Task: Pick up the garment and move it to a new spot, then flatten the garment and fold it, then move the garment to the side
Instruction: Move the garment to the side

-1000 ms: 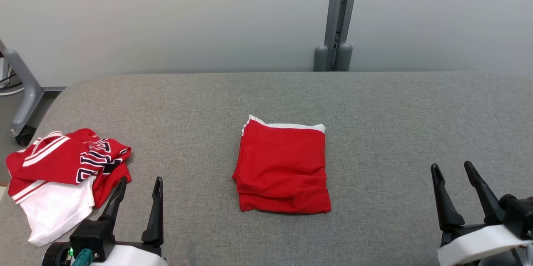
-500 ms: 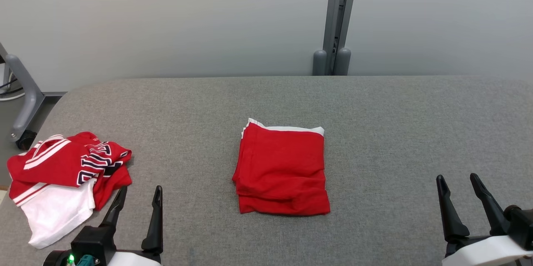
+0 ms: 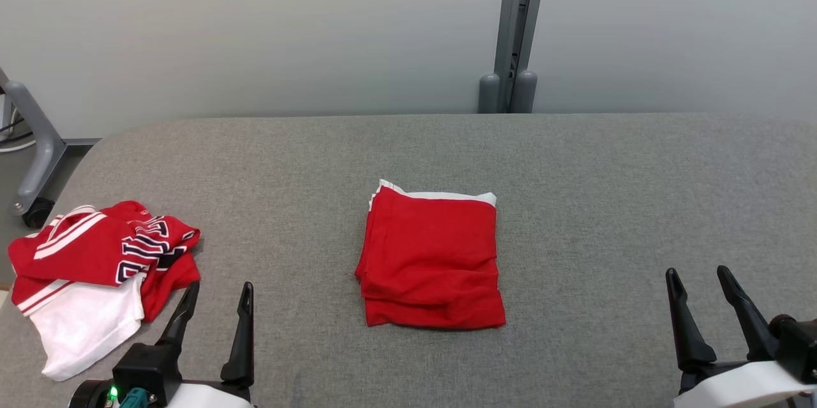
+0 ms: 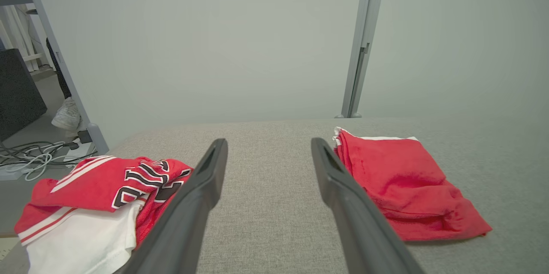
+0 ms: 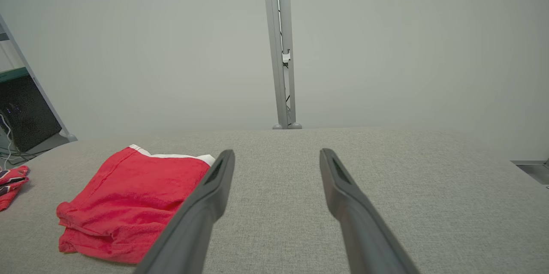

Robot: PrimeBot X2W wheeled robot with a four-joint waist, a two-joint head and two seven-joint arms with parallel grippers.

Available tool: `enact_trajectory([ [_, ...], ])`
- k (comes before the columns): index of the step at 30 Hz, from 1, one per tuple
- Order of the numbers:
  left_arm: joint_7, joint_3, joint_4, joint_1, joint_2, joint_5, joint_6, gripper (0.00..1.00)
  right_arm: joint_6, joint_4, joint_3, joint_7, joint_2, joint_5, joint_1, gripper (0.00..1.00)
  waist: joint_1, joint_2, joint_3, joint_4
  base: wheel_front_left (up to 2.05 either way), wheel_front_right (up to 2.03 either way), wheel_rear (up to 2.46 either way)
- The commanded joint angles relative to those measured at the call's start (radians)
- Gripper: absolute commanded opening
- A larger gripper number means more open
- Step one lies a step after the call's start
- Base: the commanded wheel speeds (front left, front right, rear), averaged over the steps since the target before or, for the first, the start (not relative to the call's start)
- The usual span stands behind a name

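Gray table [image 3: 606, 191] holds the folded garment [image 3: 431, 261]; left gripper [image 3: 219, 288] and right gripper [image 3: 696, 272], wide open either side, the right one should go to it alone.

**Setting:** indoor robotics lab or test bay.

**Evidence:**
- Work table [image 3: 606, 204] with a top covered in plain grey fabric and a rounded left corner.
- Wall panels [image 3: 255, 25], pale grey and bare, rising just behind the table.
- Grey metal post [image 3: 516, 12] between the panels, with 2 rounded feet at its base.
- Grey metal frame leg [image 3: 39, 152] beside the table's left end, standing on a dark caster [image 3: 35, 211].
- Loose cables [image 4: 30, 156], white and grey, lying on the floor past the left corner.
- Dark box [image 4: 17, 89] standing near the cables.
- A person's white shoe [image 4: 66, 115] on the floor by the frame.
- On the table: 1 folded red garment [image 3: 431, 261] and 1 crumpled red-and-white jersey [image 3: 96, 267], well apart.
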Motion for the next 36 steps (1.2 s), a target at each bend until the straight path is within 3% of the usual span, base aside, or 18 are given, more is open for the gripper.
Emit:
enact_trajectory([
  [1,-0.001,-0.001,-0.003,-0.012,0.005,-0.001,0.005,1.0,0.0,0.004,0.0,0.002,-0.002,-0.002,-0.007,1.0,0.0,-0.0001,0.001,0.001,0.0,0.0,0.0],
  [13,-0.006,-0.008,-0.004,-0.03,0.007,-0.005,0.004,1.0,0.0,0.01,-0.005,-0.002,-0.001,-0.004,-0.014,1.0,0.0,-0.0001,0.015,0.013,0.0,0.0,0.0],
  [22,-0.031,-0.041,0.006,-0.132,-0.026,0.004,-0.027,1.0,0.0,0.054,0.009,0.012,-0.039,-0.013,-0.091,1.0,0.0,-0.0001,0.112,0.107,0.0,0.0,0.0],
  [28,-0.068,-0.061,0.055,-0.217,-0.066,0.003,-0.054,1.0,0.0,0.161,0.084,0.013,-0.067,0.014,-0.204,1.0,0.0,-0.0001,0.198,0.187,0.0,0.0,0.0],
  [36,-0.1,-0.056,0.117,-0.268,-0.111,-0.006,-0.075,1.0,0.0,0.395,0.192,-0.019,-0.07,0.075,-0.334,1.0,0.0,-0.0001,0.26,0.249,0.0,0.0,0.0],
])
